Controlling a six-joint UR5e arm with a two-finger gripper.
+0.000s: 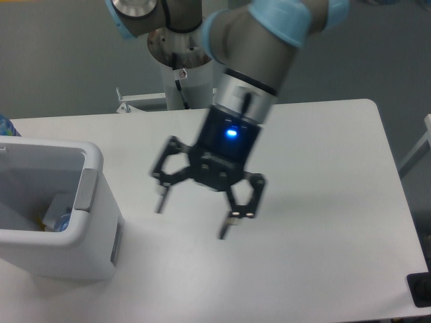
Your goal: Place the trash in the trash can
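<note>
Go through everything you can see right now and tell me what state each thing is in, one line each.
gripper: open, empty, blurred by motion, above the table.
trash can: upright at the table's left edge, top open, grey flap on its inner right wall.
bottle: inside the trash can, only its blue cap end showing near the bottom.
table: white, bare around the gripper.
</note>
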